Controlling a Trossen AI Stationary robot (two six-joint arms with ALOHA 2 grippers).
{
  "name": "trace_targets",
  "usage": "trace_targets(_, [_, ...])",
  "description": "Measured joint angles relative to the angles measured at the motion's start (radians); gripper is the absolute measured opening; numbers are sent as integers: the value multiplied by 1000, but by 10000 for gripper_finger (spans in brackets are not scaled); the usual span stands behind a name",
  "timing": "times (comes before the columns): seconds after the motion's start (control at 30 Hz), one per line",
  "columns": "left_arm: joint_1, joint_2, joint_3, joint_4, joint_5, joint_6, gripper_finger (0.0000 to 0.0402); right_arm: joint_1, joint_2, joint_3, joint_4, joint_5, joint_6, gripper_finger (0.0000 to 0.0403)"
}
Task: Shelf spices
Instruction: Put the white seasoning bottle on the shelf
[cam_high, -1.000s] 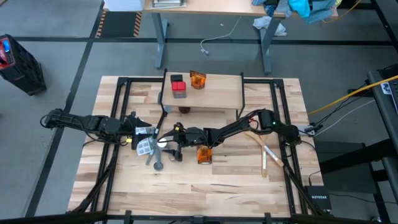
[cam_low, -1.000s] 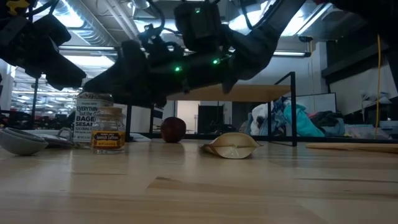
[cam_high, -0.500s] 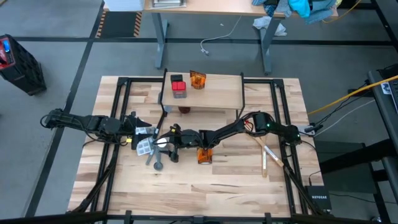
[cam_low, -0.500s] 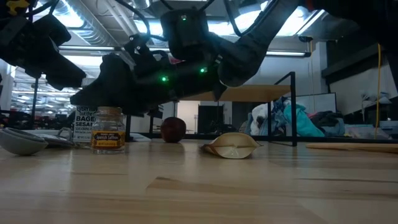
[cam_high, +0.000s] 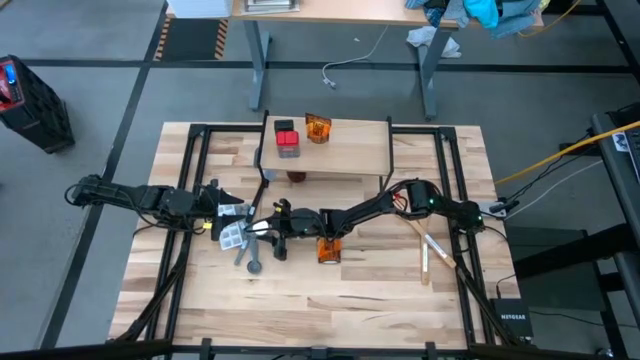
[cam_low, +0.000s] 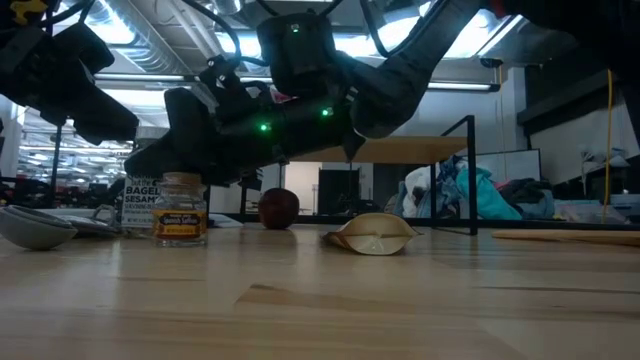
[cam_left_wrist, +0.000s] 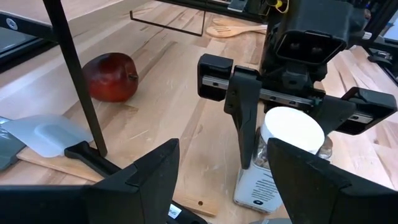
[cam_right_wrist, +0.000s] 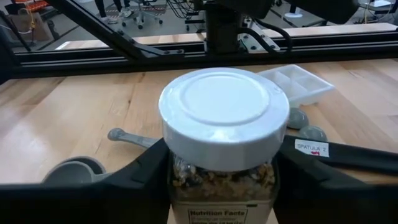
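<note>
The shelf (cam_high: 340, 150) stands at the far middle of the table and bears a red-topped box (cam_high: 287, 138) and an orange jar (cam_high: 318, 128). An orange pouch lies flat on the table. My right gripper (cam_high: 262, 229) reaches across toward the table's left and is shut on the white-capped jar (cam_right_wrist: 224, 124). A small brown-capped jar (cam_low: 180, 208) stands right beside that jar. My left gripper (cam_left_wrist: 224, 186) waits open at the table's left, facing the jar with nothing between its fingers. My right gripper pinches the white-capped jar between its two fingers, on the see-through body just under the cap (cam_right_wrist: 180, 169). The fingers (cam_left_wrist: 244, 121) come level from the table's right side, one on each side of the jar. The jar stands upright with its base on the table.
A red fruit (cam_left_wrist: 112, 78) lies under the shelf. A pale grey tray (cam_high: 232, 235) and grey spoons (cam_high: 252, 262) lie near my left gripper. A wooden spatula (cam_high: 430, 245) lies toward the right. The shelf's black legs (cam_left_wrist: 78, 81) stand close by.
My right gripper has gone a little toward the table's left edge and down, bringing its fingers to either side of the white-capped jar, then shut on it. The jar has turned slightly, and the small brown-capped jar beside it has shifted a little.
</note>
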Motion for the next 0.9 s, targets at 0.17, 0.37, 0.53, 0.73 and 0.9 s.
trace_targets(0.17, [0,0,0,0,0,0,235,0,0,0,0,-16,-2,202])
trace_targets(0.37, [0,0,0,0,0,0,235,0,-19,0,-42,-5,-1,202])
trace_targets(0.53, [0,0,0,0,0,0,235,7,-97,-3,-179,47,-54,202])
trace_targets(0.73, [0,0,0,0,0,0,235,21,-207,-1,-307,167,-169,202])
trace_targets(0.9, [0,0,0,0,0,0,235,17,-269,-2,-403,201,-220,202])
